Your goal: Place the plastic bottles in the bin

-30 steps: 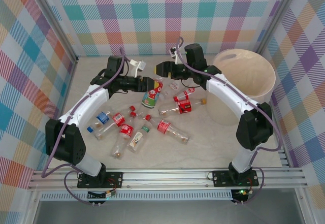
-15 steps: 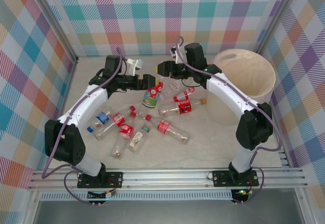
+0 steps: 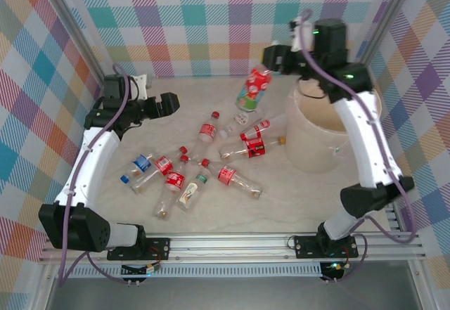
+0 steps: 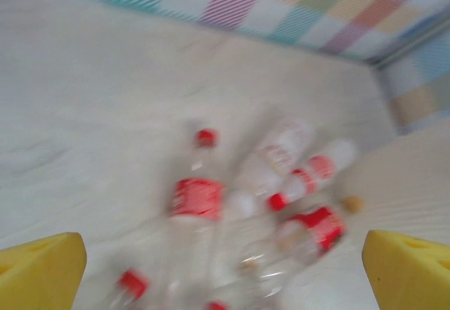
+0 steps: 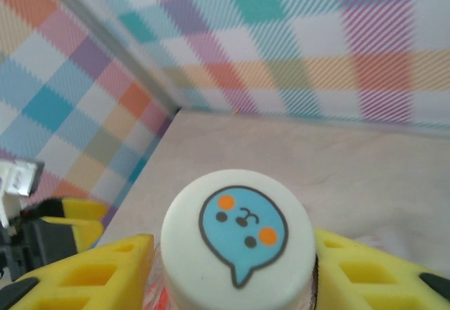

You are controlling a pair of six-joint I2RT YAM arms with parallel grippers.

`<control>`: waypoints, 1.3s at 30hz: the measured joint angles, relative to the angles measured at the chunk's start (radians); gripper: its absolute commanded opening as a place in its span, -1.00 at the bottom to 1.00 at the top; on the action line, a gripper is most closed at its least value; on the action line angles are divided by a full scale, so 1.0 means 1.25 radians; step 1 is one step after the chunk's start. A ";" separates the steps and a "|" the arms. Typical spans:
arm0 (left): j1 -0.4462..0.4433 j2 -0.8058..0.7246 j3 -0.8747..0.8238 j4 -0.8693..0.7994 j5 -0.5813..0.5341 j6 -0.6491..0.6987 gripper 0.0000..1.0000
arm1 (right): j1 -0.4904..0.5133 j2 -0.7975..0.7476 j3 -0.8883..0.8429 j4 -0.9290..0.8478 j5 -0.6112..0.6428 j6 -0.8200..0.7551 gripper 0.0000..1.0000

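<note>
View blurred. Left gripper [image 4: 223,271]: yellow fingers [image 4: 39,268] in both lower corners, spread wide. Small clear plastic bottles with red labels and caps [image 4: 197,197] lie clustered on pale table [image 4: 84,99]. Multicoloured checked wall [image 4: 281,1] behind.

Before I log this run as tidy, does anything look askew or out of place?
The bottle in the right hand hangs tilted in mid-air beside the bin, not over it. Other bottles lie scattered on the table.
</note>
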 measured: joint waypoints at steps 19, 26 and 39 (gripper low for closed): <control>0.004 0.077 -0.138 -0.136 -0.344 0.292 1.00 | -0.334 -0.182 -0.091 -0.182 0.185 -0.128 -0.34; 0.007 0.125 -0.146 -0.125 -0.388 0.311 0.96 | -0.374 -0.154 -0.189 -0.153 0.203 -0.145 -0.31; 0.025 0.195 -0.147 -0.128 -0.454 0.323 0.78 | -0.387 -0.128 -0.381 -0.064 0.193 -0.142 -0.28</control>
